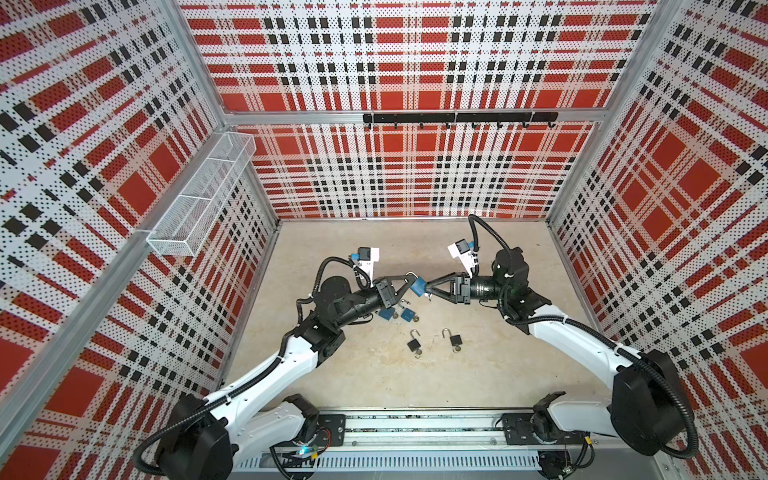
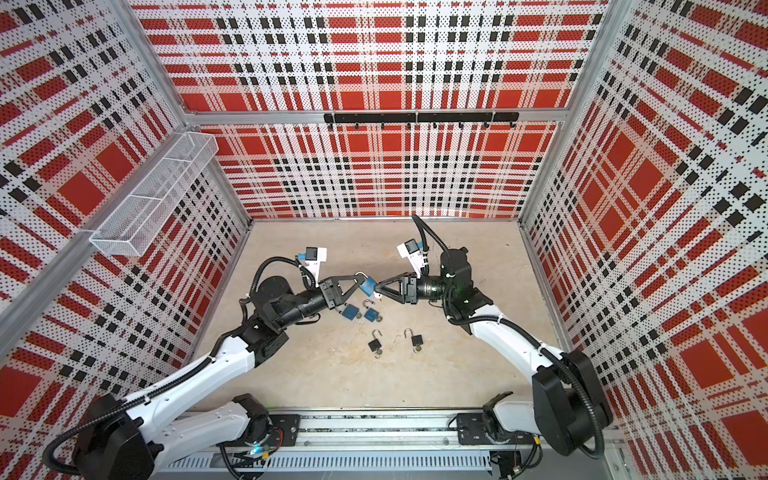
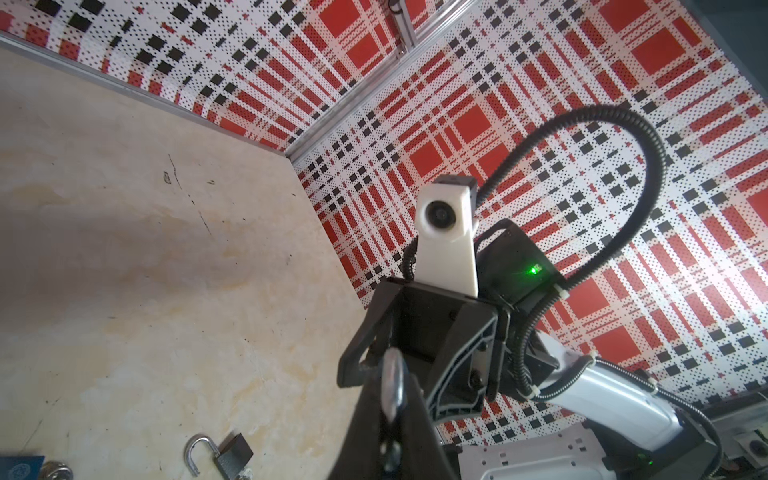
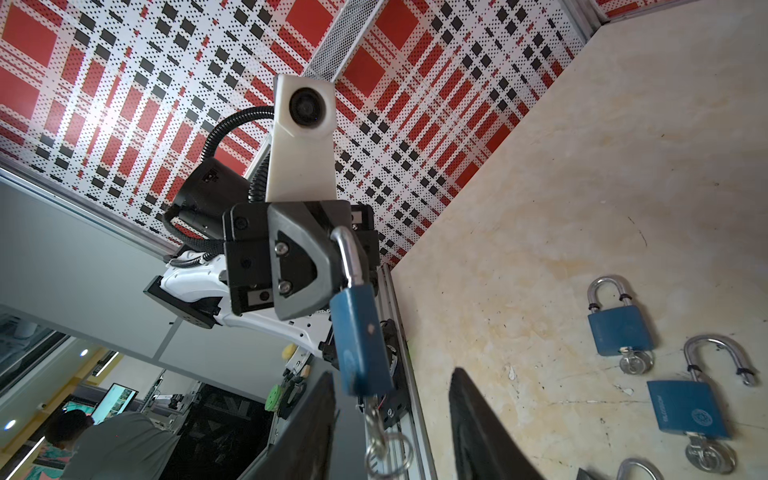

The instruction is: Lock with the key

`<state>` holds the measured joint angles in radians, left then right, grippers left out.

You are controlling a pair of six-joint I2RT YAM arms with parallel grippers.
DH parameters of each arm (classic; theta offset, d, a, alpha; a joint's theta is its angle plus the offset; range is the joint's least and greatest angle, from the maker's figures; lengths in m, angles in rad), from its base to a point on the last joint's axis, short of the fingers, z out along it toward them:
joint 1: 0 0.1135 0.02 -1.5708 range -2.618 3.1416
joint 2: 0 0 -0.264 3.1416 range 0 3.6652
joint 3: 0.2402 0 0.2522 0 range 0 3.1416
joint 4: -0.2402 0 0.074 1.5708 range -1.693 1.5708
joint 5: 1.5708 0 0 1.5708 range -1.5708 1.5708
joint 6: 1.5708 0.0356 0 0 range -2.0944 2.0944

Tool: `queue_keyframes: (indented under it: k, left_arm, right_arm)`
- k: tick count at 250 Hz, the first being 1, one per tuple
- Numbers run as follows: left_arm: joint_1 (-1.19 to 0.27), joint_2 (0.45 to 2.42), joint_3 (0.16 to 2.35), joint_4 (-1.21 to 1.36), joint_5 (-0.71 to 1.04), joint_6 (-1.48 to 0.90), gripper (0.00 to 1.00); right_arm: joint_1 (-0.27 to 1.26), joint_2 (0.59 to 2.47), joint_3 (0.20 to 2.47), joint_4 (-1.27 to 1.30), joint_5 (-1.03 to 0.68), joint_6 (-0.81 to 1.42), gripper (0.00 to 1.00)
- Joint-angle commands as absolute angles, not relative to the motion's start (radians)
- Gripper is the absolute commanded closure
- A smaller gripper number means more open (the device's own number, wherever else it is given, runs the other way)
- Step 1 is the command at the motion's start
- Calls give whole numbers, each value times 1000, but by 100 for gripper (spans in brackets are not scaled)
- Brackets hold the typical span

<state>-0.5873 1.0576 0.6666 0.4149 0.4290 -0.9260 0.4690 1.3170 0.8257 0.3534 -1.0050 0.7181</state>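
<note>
**A:** Left gripper (image 1: 410, 278): its fingers (image 4: 303, 266) are clamped tight on the shackle of the lock (image 4: 360, 336). We've got the lock hanging mid-air over the table (image 1: 374, 386).

**B:** Yep, we see that too. Right gripper (image 1: 429, 288) is spread apart and holding nothing. Its fingers (image 4: 482, 428) sit either side of the body of the lock, and they aren't touching it.

**A:** Down on the table we count two blue spares (image 4: 621, 332) and two black ones (image 1: 413, 345).
</note>
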Motion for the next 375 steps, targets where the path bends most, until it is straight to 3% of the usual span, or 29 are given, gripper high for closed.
queue_keyframes:
  k: [1,26,140,239,287,314,375]
  left_arm:
    - [-576,1033,661,462,382,-919,100]
    - [-577,1036,661,462,378,-922,100]
    - [-586,1053,668,488,351,-939,100]
    - [-606,1087,672,521,344,-946,100]
    - [-610,1090,673,532,336,-944,100]
    - [-610,1091,673,534,328,-942,100]
    - [-582,1064,667,535,320,-937,100]
  right_arm:
    - [468,1305,811,473,-1023,766,58]
    - [468,1313,810,490,-1028,773,63]
    - [472,1351,817,506,-1032,782,65]
    - [475,1368,840,497,-1037,777,74]
    - [475,1375,844,494,-1037,776,87]
    - [475,1377,843,494,-1037,778,100]
    - [476,1363,825,499,-1038,787,100]
